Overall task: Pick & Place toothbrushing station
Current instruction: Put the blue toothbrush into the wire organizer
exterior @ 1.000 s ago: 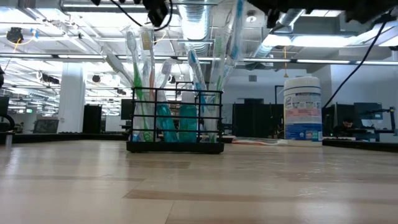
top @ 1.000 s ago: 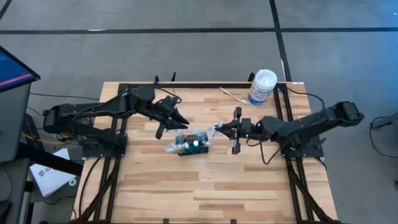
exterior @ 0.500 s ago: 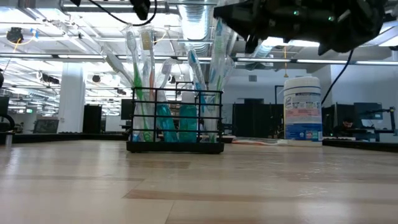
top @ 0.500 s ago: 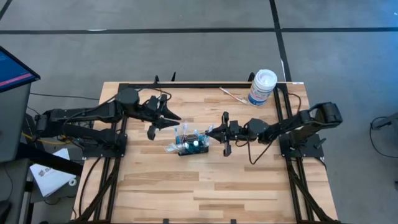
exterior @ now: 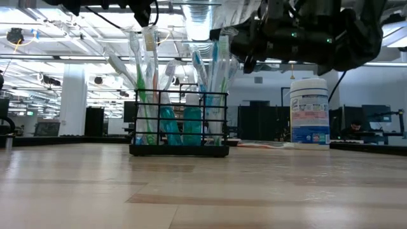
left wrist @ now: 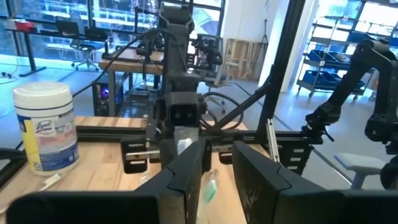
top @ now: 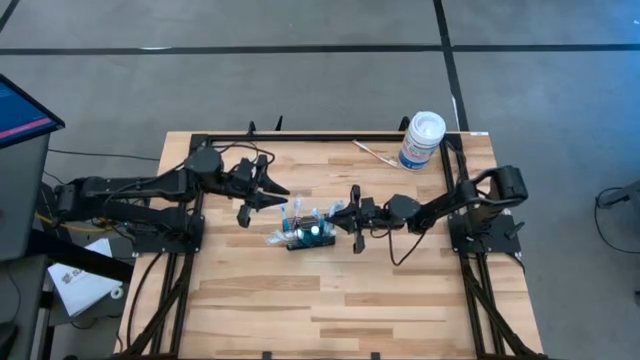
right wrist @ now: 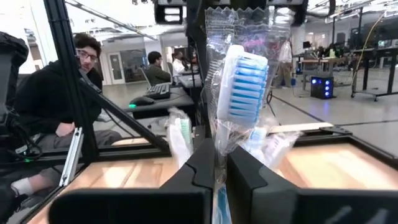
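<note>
Black wire mesh forms the toothbrushing station (top: pixel 308 235), which stands near the middle of the wooden table (top: pixel 330 310) with several wrapped toothbrushes upright in its compartments; in the low view (exterior: pixel 179 124) the lower handles show through the mesh. The right gripper (top: pixel 343 216) sits at the station's right edge, its body cut off by the top of the low view (exterior: pixel 245 41). The right wrist view shows its fingers (right wrist: pixel 202 165) clamped on a wrapped blue-bristled toothbrush (right wrist: pixel 239 87), whose head stands up above them. The left gripper (top: pixel 268 193) hovers up and left of the station; the left wrist view shows its fingers (left wrist: pixel 186 177) partly parted with nothing visible between them. A white canister (top: pixel 421 140) stands at the far right corner of the table, a loose toothbrush (top: pixel 373 153) just beside it. Compared with one second ago, the right gripper has come down and advanced from just right of the station to its edge, and the left arm has drawn back slightly.
</note>
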Controlling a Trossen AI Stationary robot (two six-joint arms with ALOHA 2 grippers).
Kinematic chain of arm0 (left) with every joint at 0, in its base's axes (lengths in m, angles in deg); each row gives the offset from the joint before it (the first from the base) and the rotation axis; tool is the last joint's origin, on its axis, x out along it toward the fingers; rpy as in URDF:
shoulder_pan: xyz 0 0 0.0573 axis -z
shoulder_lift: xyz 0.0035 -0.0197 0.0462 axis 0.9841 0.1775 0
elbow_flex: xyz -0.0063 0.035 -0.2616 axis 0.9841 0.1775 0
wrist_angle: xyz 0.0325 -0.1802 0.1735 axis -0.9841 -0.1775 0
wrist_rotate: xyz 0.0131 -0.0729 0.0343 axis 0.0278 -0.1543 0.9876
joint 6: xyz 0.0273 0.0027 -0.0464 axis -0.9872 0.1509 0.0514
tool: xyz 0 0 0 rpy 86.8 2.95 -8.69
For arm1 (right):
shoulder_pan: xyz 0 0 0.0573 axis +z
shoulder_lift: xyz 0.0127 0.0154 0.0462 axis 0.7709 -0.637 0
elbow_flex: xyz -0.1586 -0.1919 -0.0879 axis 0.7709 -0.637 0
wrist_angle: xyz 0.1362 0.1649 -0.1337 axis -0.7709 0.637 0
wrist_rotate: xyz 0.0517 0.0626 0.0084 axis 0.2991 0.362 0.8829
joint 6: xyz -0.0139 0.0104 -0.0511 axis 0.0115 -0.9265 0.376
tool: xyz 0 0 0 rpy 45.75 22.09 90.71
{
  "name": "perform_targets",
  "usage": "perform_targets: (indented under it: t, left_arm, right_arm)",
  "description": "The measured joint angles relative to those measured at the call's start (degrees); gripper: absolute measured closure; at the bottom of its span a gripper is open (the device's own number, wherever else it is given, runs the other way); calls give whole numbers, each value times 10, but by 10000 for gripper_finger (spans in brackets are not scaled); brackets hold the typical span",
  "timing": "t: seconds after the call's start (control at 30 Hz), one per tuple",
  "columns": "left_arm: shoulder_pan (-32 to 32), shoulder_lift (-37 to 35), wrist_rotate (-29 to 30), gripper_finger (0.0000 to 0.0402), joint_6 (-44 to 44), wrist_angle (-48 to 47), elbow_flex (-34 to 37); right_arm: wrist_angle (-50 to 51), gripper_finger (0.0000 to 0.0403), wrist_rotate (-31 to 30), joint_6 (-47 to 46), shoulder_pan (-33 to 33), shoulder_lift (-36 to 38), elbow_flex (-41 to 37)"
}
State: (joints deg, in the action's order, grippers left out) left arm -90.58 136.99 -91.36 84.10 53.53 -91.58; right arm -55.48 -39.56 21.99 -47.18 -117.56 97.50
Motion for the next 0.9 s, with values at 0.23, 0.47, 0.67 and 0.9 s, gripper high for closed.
perform_targets:
  t: [0.23,0.47,0.67,0.9]
  left_arm:
    - [19,0,-1,315,-22,8,0]
    - [34,0,-1,315,-40,9,0]
    - [34,1,-2,315,-41,12,0]
    - [34,1,-2,315,-41,11,0]
  right_arm:
    - [2,380,0,5,-1,-6,0]
    - [19,352,0,5,-1,-4,0]
    - [21,349,0,6,-1,-4,0]
    - [21,339,17,7,-3,-4,0]
